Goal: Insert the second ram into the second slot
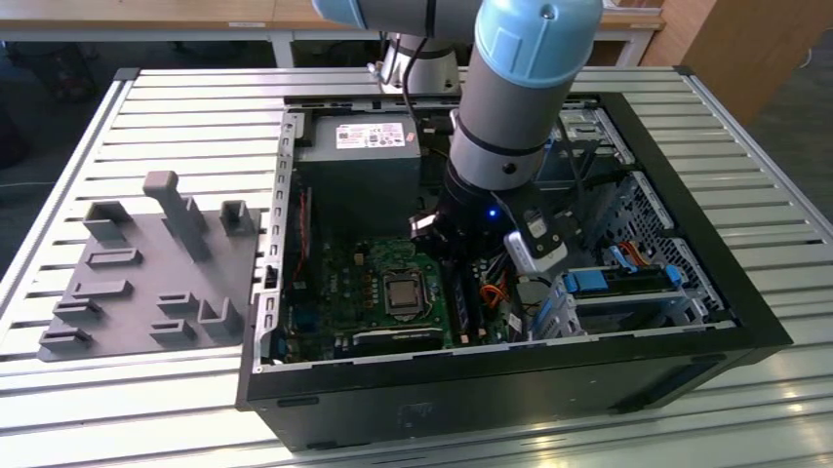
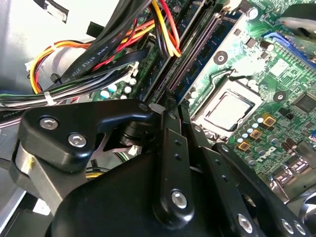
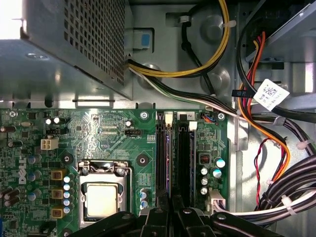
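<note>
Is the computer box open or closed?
Open. No side cover is on the computer case; the green motherboard and cables show inside.

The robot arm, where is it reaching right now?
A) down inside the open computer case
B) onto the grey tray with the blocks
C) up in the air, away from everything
A: in the exterior view the arm goes down into the open computer case, with the gripper just over the green motherboard.
</note>
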